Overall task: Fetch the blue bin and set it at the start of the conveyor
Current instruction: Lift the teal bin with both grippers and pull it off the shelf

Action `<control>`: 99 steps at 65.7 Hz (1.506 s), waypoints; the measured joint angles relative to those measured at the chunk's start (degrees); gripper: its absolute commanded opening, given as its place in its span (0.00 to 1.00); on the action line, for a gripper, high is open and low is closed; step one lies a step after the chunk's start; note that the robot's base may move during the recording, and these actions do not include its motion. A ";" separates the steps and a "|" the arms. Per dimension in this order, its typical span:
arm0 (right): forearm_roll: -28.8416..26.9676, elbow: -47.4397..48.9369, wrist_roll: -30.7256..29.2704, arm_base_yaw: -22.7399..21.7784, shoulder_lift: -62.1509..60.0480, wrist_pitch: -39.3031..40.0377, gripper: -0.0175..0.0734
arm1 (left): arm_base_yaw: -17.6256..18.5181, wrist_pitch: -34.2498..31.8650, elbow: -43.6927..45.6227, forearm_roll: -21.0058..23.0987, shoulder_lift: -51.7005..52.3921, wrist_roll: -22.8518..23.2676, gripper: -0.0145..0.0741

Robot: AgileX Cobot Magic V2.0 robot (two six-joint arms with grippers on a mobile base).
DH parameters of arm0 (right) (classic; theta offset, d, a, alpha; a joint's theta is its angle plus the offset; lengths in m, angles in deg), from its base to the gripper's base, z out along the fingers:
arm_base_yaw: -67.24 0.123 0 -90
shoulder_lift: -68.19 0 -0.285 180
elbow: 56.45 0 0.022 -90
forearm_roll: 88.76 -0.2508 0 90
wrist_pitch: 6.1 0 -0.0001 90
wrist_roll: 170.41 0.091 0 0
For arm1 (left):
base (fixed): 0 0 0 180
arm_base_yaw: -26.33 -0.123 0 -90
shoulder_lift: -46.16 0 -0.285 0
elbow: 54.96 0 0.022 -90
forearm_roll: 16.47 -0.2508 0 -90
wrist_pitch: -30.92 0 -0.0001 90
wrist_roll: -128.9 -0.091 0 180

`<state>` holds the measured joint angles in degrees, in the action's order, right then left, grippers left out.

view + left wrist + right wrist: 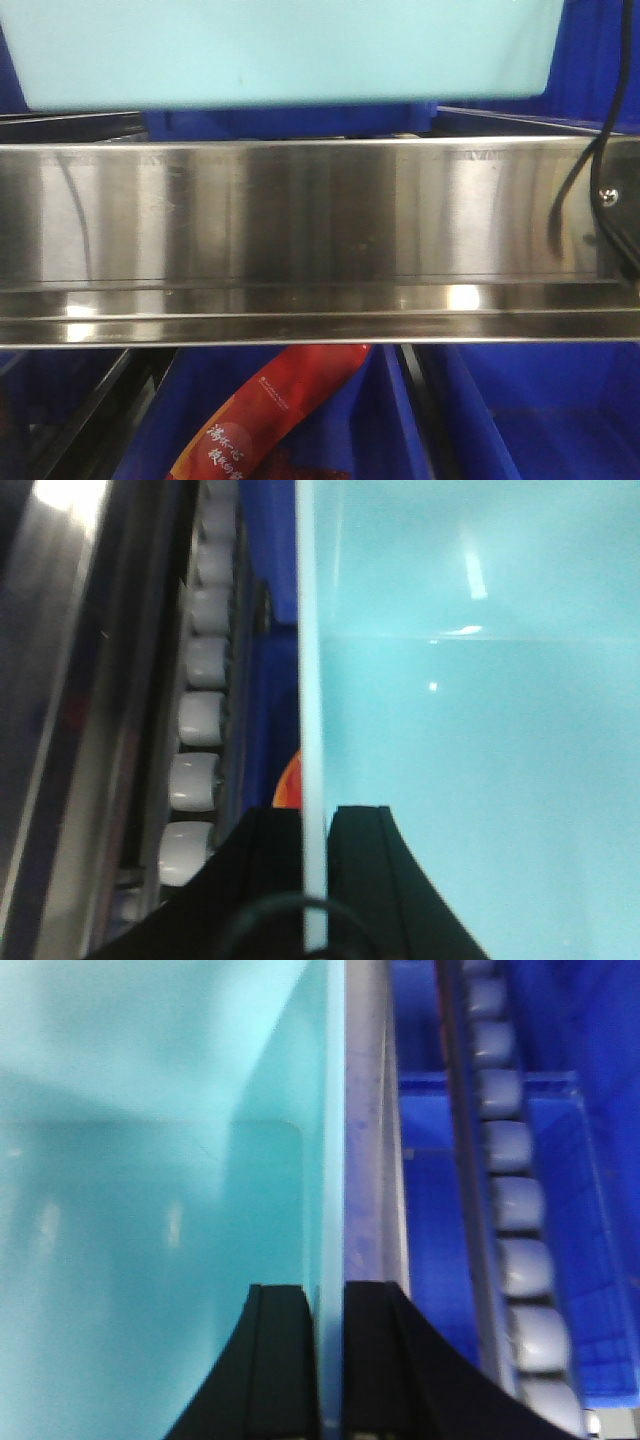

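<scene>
Black fingers of the left gripper (pixel 315 820) pinch one side wall of the blue bin (pixel 480 730), whose hollow spreads to their right. Right gripper (pixel 325 1295) clamps another wall, hollow to its left. Rollers (pixel 200 715) run along each gripper's outer side.

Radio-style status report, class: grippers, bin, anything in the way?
Left gripper shut on bin wall. Right gripper shut on opposite wall. Steel rail runs across just below bin.
</scene>
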<state>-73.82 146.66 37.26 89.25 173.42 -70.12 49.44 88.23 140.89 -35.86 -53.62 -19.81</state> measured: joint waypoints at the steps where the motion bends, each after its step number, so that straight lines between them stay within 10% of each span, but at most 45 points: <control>1: 0.27 0.00 0.24 0.21 -0.13 -0.22 0.01 | 0.30 0.14 0.00 -0.54 0.34 0.33 0.04; 42: 12.46 -4.59 10.77 11.74 -13.69 -4.83 0.01 | 9.93 3.16 -7.72 -10.07 15.64 10.35 0.04; 99: 16.63 1.31 11.79 12.82 -16.27 -2.69 0.01 | 9.96 1.06 2.89 -11.90 16.50 8.47 0.04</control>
<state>-57.19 147.97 49.05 102.07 157.15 -72.81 59.40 89.29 143.78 -47.76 -37.12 -11.35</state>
